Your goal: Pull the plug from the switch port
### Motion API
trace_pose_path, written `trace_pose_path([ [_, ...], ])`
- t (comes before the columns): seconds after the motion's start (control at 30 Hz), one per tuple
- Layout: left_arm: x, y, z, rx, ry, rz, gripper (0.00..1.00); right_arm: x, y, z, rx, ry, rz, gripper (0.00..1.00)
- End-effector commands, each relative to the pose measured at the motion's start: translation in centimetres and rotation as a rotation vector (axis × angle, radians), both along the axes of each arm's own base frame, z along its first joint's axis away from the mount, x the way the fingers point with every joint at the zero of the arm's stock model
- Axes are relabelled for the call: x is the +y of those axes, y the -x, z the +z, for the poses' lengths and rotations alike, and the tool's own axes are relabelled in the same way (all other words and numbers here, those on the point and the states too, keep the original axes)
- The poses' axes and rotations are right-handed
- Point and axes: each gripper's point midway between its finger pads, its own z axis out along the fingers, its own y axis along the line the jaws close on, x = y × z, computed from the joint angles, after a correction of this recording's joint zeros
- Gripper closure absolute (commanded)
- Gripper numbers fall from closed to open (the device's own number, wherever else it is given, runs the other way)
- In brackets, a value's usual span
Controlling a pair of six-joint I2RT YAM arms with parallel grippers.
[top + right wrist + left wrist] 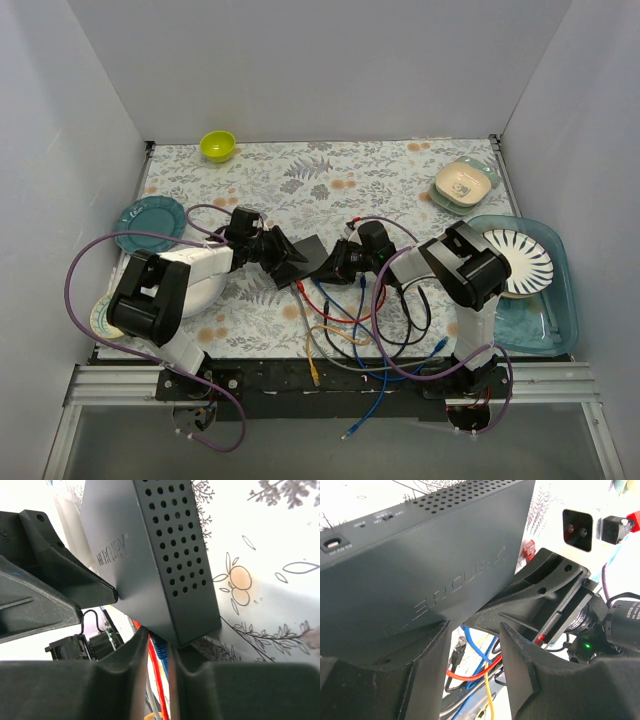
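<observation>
The switch (pixel 305 257) is a flat black box at the middle of the table, between the two grippers. It fills the upper left of the left wrist view (pixel 420 565) and stands tall in the right wrist view (pixel 155 555). My left gripper (pixel 284 262) is open at the switch's left end; in its own view (pixel 472 630) only cables show between the fingers, and the left finger (pixel 415 680) lies against the box. My right gripper (pixel 331 268) is at the port edge. Its jaws (pixel 157 647) are nearly closed around a blue plug (pixel 161 649) that sits in a port, with a red cable (pixel 154 670) beside it.
Loose red, blue, yellow, black and grey cables (pixel 350 320) sprawl from the switch to the table's front edge. A green bowl (pixel 217 145) is at the back left, a teal plate (pixel 150 215) at the left, a beige dish (pixel 465 183) at the back right, and a teal tray (pixel 560 320) with a striped plate at the right.
</observation>
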Motion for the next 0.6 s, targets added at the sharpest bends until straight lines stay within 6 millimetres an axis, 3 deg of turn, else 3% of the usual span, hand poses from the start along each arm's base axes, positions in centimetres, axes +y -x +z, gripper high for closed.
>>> trace_pose_path([
  [0.0, 1.4, 2.0, -1.8, 0.055, -0.071, -0.003, 0.56, 0.1, -0.6, -0.7, 0.012, 0.003, -0.062, 0.88],
  [0.1, 1.1, 2.3, -1.3, 0.046, -0.044, -0.017, 0.56, 0.0, -0.5, -0.9, 0.012, 0.013, -0.05, 0.99],
  [0.27, -1.0, 3.2, 0.9, 0.012, 0.109, -0.085, 0.56, -0.6, 0.3, -1.7, -0.002, 0.05, -0.017, 0.99],
  [0.47, -1.4, 3.0, 0.1, 0.02, 0.102, -0.089, 0.56, -1.1, 1.1, -2.8, -0.005, 0.095, 0.04, 0.99],
  [0.57, -0.9, 2.4, -1.9, 0.071, 0.038, -0.054, 0.56, -1.3, 1.8, -3.0, -0.01, 0.11, 0.077, 0.99],
])
